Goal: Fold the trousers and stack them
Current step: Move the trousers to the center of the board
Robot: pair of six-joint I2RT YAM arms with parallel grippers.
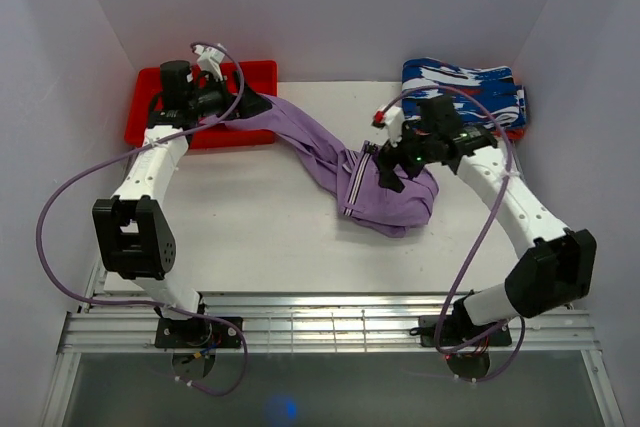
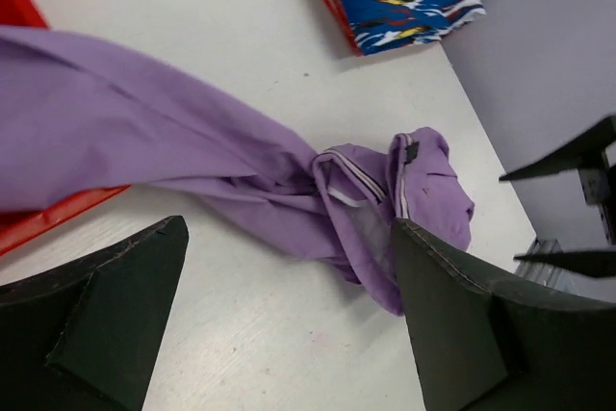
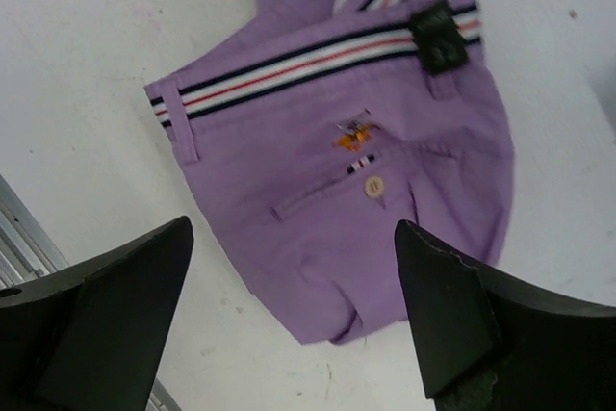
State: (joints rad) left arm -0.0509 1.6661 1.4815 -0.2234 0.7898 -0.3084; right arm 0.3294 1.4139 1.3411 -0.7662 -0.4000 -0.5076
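Evidently unfolded, the trousers (image 1: 320, 152) trail from the far-left red tray (image 1: 150, 132) onto the worktop (image 1: 250, 237). Left hand (image 1: 252, 104) and right hand (image 1: 388, 175) gape wide, empty. Next: pinch waistband (image 3: 308, 64), draw legs flat.

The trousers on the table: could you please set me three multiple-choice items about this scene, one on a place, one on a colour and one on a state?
1. Where does the leg end of the trousers lie? A on the floor; B on the red tray; C in a blue basket.
2. What colours are the waistband stripes? A green and yellow; B all black; C navy, white and red.
3. How is the right hand? A open above the trousers; B shut on the waistband; C shut on a button.
Answers: B, the cloth overlaps the tray's edge; C, the right wrist view shows those stripes; A, its fingers stand apart with nothing between them.
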